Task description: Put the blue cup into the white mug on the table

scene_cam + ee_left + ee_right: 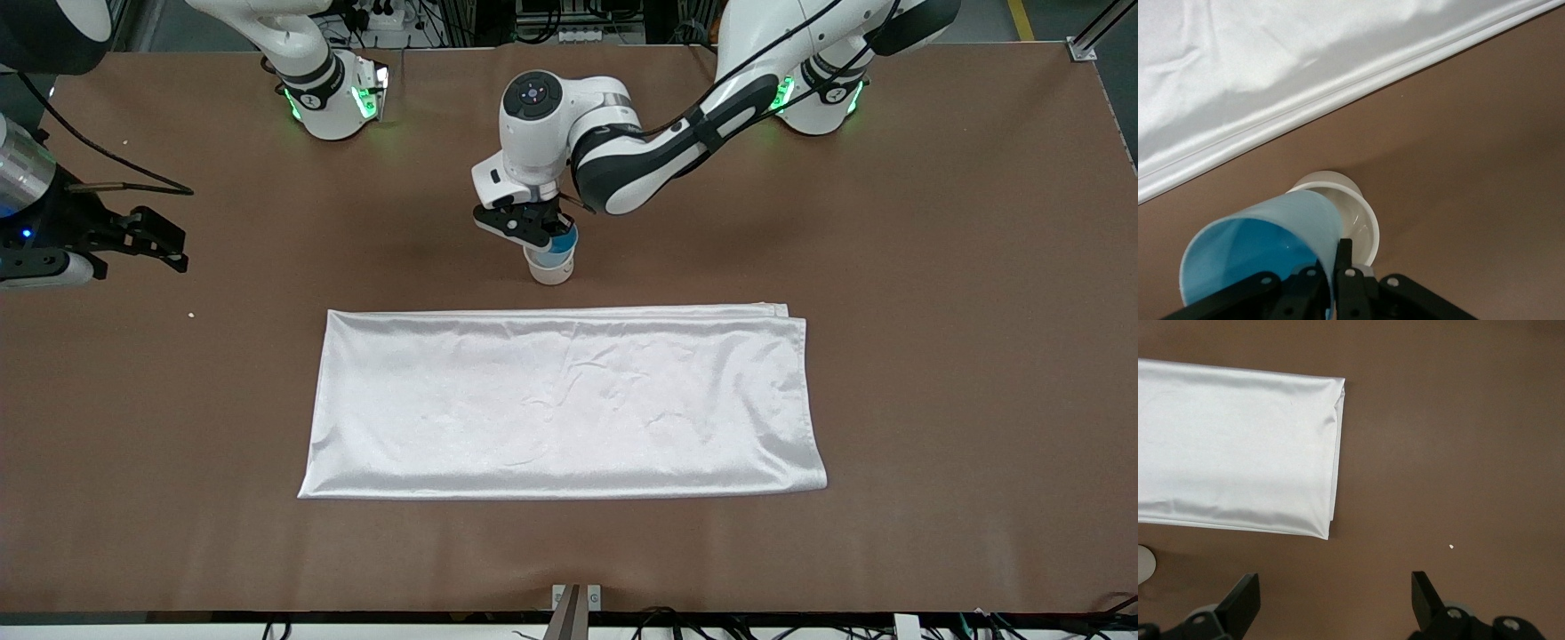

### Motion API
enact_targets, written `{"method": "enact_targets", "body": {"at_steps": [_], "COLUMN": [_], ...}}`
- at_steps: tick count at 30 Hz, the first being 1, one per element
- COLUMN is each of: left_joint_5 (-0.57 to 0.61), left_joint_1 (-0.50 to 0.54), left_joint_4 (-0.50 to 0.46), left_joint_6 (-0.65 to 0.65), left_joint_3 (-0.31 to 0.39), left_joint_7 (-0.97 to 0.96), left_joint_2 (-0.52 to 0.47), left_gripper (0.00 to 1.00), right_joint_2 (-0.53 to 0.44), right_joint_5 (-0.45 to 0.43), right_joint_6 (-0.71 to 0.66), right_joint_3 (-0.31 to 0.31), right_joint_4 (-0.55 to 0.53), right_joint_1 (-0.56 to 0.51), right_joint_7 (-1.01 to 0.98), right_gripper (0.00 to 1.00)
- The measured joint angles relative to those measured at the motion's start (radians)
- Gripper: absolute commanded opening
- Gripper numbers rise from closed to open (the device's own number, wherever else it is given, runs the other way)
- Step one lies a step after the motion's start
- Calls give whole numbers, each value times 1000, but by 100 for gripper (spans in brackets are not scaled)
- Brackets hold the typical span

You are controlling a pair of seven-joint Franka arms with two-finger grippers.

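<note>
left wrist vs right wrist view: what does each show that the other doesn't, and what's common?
Only the left wrist view: the blue cup, tilted and pinched at its rim by the left gripper, held over the mouth of the white mug, so the cup is not yet seated in the mug.

Only the right wrist view: the right gripper with its jaws wide open and holding nothing, over bare table; a small pale crumb; the folded corner of the cloth.

Both: the white cloth and the brown table.
</note>
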Motion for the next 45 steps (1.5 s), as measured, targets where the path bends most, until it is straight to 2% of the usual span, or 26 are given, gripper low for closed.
{"method": "enact_targets", "body": {"at_steps": [22, 23, 24, 27, 28, 29, 30, 31, 32, 45], "left_joint_5": [23, 28, 35, 49, 51, 53, 54, 54, 55, 58], "left_joint_1": [-15, -16, -16, -16, -16, -16, -16, -15, -15, 0], "left_joint_4": [-5, -5, -5, -5, -5, -5, -5, -5, -5, 13], "left_joint_6": [0, 0, 0, 0, 0, 0, 0, 0, 0, -5], "left_joint_3": [-1, -1, -1, -1, -1, -1, -1, -1, -1, -11], "left_joint_7": [-2, -2, -3, -4, -4, -5, -5, -5, -6, -7], "left_joint_2": [39, 41, 44, 51, 53, 54, 55, 55, 55, 43], "left_gripper": [0, 2, 9, 30, 40, 53, 72, 97, 100, 100], "right_joint_2": [1, 1, 1, 0, 0, 0, 0, 0, 0, -1], "right_joint_5": [0, 0, 0, 0, 0, 0, 0, 0, 0, 0], "right_joint_6": [4, 5, 7, 10, 11, 11, 11, 11, 11, 10], "right_joint_3": [0, 0, 0, -1, -1, -1, -1, -1, -1, -1], "right_joint_4": [-2, -1, 0, 5, 7, 9, 12, 14, 17, 38], "right_joint_1": [0, 0, 0, 0, 0, 0, 0, 0, 0, 0], "right_joint_7": [-9, -9, -9, -9, -9, -9, -9, -9, -9, -9], "right_gripper": [100, 100, 100, 100, 100, 100, 100, 100, 100, 100]}}
